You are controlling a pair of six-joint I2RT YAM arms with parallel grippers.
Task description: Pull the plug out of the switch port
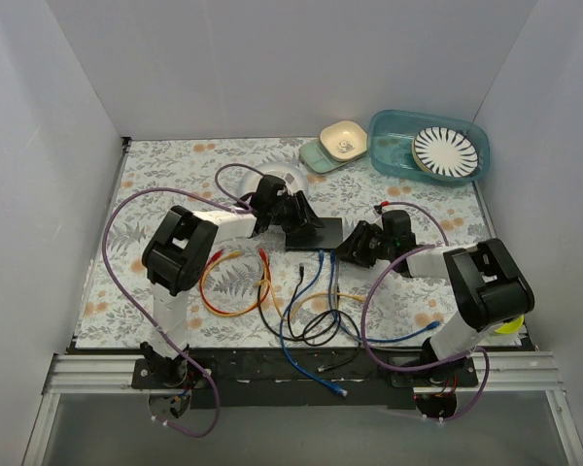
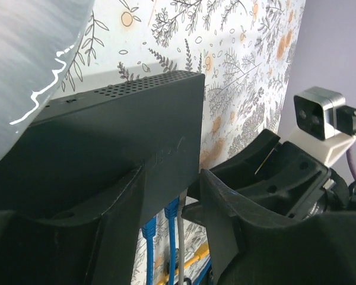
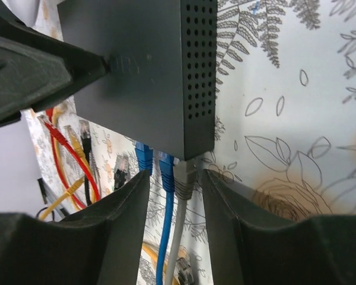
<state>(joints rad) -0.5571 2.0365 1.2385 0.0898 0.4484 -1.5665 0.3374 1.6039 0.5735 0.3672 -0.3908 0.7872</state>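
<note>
The flat black switch (image 1: 321, 233) lies mid-table, its sockets facing the near edge. In the right wrist view the switch (image 3: 142, 71) has two blue plugs (image 3: 166, 172) and a grey plug (image 3: 186, 178) in its row. My right gripper (image 3: 173, 184) is open, its fingers straddling a blue plug and the grey plug just below the switch's corner, not touching them. In the top view the right gripper (image 1: 355, 245) sits at the switch's near right corner. My left gripper (image 1: 296, 216) is on the switch; in the left wrist view (image 2: 172, 190) its jaws are partly open at the switch's (image 2: 107, 130) corner.
Loose red, orange, yellow, black and blue cables (image 1: 272, 291) sprawl between the switch and the near edge. A teal basin (image 1: 389, 155) with a striped plate (image 1: 445, 150) and two small bowls (image 1: 342, 141) stand at the back right. A white dish (image 1: 290, 176) sits behind the left gripper.
</note>
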